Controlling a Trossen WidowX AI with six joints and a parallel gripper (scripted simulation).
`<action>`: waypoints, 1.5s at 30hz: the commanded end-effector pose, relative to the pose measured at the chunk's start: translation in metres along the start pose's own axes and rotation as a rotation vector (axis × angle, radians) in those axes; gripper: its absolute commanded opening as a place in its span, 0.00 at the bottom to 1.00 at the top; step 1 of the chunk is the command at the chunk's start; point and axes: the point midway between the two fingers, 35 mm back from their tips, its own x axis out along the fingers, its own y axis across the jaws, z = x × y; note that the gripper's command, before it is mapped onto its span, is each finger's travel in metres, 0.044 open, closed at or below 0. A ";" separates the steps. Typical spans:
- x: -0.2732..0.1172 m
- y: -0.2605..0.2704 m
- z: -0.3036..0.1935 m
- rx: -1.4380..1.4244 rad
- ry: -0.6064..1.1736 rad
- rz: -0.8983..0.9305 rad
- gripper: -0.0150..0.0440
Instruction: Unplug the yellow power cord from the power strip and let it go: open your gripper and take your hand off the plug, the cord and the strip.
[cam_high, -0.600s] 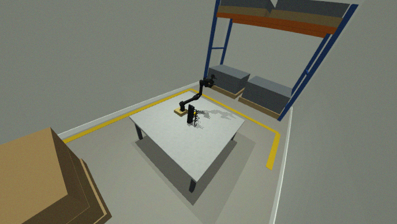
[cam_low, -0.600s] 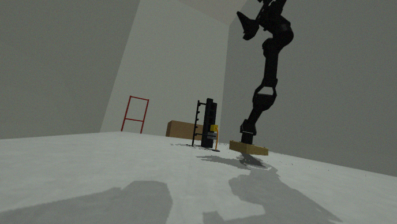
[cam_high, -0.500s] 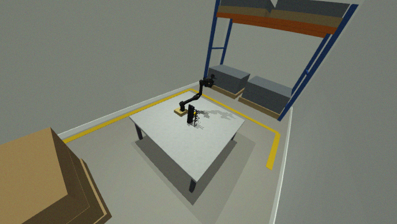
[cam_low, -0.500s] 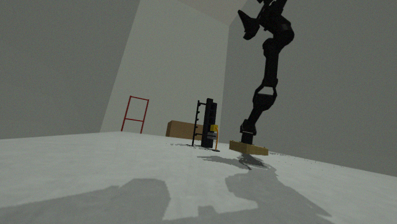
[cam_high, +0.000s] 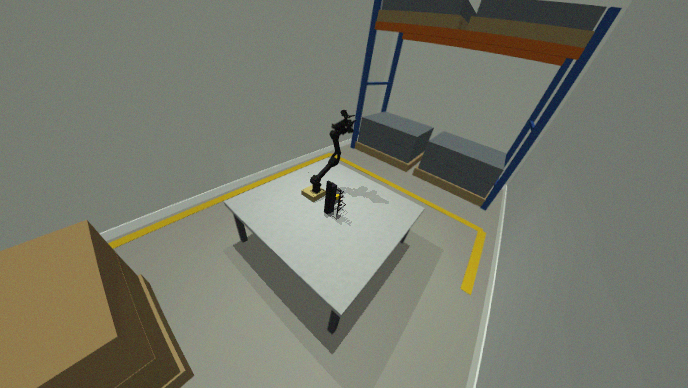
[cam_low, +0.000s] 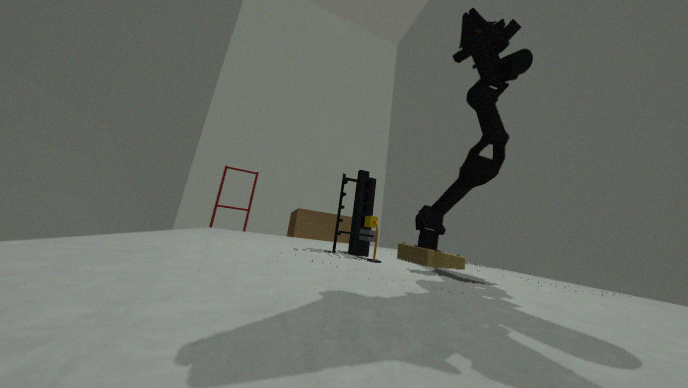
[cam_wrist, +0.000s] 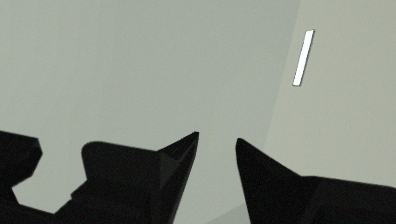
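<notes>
Nothing is done: the yellow plug (cam_low: 371, 221) sits in the upright black power strip (cam_low: 362, 212), while the part-narrowed fingers grasp nothing, high above the bench (cam_low: 150, 280).

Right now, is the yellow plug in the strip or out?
In. The exterior view shows the plug seated on the upright strip, its cord drooping to the table; the tool is high above, holding nothing.
</notes>
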 end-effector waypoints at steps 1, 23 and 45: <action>-0.019 -0.037 -0.040 0.115 0.013 -0.101 0.53; -0.056 -0.026 -0.282 0.683 0.302 -0.232 0.53; -0.032 0.269 -0.342 0.971 0.624 0.490 0.53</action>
